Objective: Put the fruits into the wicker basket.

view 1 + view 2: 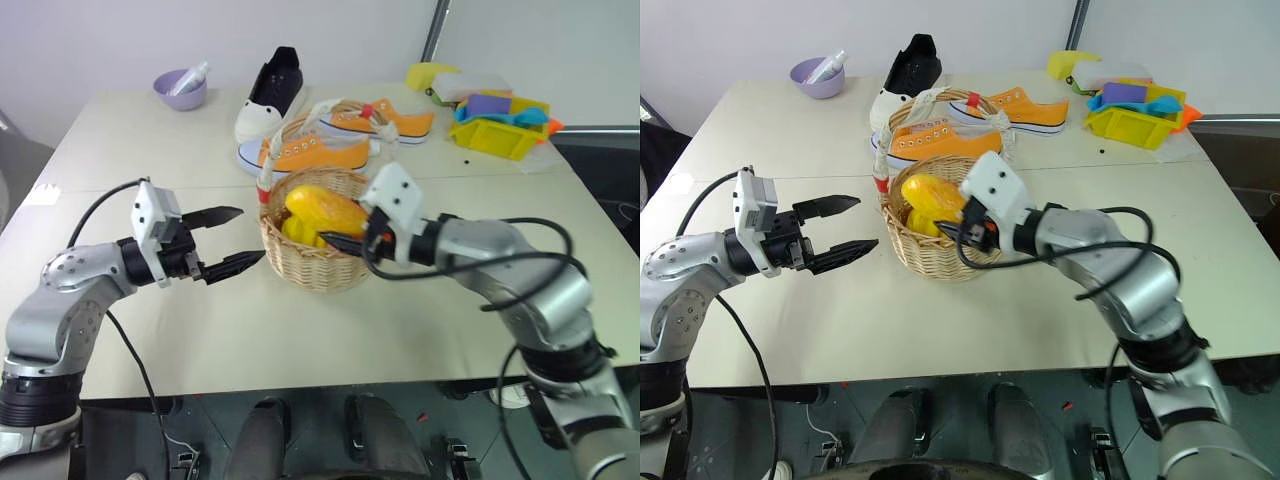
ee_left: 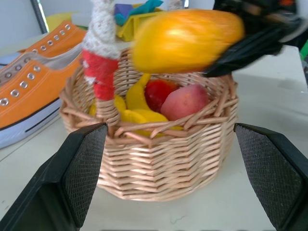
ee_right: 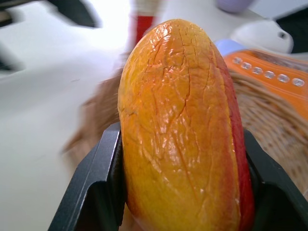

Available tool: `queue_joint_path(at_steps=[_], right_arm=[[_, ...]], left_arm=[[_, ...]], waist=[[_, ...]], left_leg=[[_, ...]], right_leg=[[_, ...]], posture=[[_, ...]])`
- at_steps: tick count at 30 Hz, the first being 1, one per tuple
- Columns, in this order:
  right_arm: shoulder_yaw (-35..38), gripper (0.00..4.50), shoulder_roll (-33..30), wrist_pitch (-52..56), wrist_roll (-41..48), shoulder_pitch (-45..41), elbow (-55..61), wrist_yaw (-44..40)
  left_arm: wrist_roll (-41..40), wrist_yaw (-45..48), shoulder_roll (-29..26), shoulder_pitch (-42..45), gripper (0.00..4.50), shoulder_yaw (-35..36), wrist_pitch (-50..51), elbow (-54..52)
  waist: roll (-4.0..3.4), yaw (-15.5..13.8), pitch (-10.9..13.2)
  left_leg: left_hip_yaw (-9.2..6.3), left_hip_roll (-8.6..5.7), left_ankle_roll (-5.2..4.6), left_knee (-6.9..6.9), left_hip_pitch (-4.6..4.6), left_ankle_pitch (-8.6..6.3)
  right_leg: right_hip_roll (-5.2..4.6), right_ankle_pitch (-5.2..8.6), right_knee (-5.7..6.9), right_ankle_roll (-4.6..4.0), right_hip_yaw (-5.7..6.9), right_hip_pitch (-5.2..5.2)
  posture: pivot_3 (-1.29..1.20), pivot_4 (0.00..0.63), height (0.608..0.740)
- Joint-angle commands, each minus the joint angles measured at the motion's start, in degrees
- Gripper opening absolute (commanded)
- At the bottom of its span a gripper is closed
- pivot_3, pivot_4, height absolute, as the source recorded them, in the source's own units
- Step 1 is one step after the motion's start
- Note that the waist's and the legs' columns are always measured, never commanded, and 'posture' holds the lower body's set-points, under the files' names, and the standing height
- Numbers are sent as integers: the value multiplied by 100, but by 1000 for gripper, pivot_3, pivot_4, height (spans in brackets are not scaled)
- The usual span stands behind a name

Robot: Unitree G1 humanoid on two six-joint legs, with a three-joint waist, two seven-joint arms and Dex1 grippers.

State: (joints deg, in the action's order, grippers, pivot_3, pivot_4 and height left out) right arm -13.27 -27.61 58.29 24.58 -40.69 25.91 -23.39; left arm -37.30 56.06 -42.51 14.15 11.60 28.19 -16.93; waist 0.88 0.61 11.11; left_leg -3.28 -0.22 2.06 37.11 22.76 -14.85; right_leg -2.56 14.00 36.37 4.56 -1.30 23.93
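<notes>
The wicker basket (image 1: pixel 315 265) stands mid-table, its arched handle (image 1: pixel 268 168) wrapped in white and red. Just above its rim, the yellow-orange mango (image 1: pixel 322 208) with a red blush is clamped between the black fingers (image 3: pixel 103 173) of my right gripper (image 1: pixel 335 228). Inside the basket lies the pink-orange peach (image 2: pixel 185 102), beside a red fruit (image 2: pixel 158 91) and yellow banana and lemons (image 2: pixel 137 113). To the left of the basket my left gripper (image 1: pixel 250 234) is open and empty, pointing at the basket's wall.
Two orange sneakers (image 1: pixel 310 152) (image 1: pixel 400 118) lie right behind the basket, and a black-and-white shoe (image 1: pixel 270 95) sits farther back. A purple bowl (image 1: pixel 180 88) is at the back left. A yellow bin (image 1: pixel 495 135) of coloured items is at the back right.
</notes>
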Motion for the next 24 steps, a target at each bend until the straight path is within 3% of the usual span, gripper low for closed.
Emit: queue_joint_path(at_steps=[1,4,5,10,14,24], right_arm=[[19,3080,166,-34,-287,-236,-61,237],[61,4381,38,-311,-427,-149,273,127],[156,4455,-114,-463,-417,-29,480,-24],[1361,4455,-837,-520,482,933,1409,-928],[2142,4455,-946,-150,840,1501,1447,-774],[1680,4455,110,-580,-15,582,-340,422]], left_arm=[[-136,-91,52,-70,4500,104,-15,-329],[-190,-168,78,-168,4500,137,27,-443],[-200,-184,77,-205,4500,145,30,-471],[-244,-224,57,-309,4500,192,44,-532],[-306,-224,76,-260,4500,168,63,-471],[-219,-182,227,106,4500,-79,23,-299]], waist=[[0,3,0],[0,11,0],[0,14,0],[0,0,0],[1,30,-1],[1,51,-1]], left_leg=[[2,-2,0,0,15,0],[2,-5,5,8,65,3],[2,-5,5,7,64,3],[0,-5,4,6,62,3],[8,-3,3,10,53,3],[31,-1,5,15,7,5]], right_leg=[[-4,-1,0,2,-1,14],[-8,-15,2,26,-1,65],[-8,-15,2,26,-1,65],[-4,-15,0,26,10,57],[2,-15,2,25,9,48],[26,-8,72,12,-13,46]], posture=[[0,150,738],[0,150,738],[0,150,738],[0,150,738],[0,150,738],[0,150,738]])
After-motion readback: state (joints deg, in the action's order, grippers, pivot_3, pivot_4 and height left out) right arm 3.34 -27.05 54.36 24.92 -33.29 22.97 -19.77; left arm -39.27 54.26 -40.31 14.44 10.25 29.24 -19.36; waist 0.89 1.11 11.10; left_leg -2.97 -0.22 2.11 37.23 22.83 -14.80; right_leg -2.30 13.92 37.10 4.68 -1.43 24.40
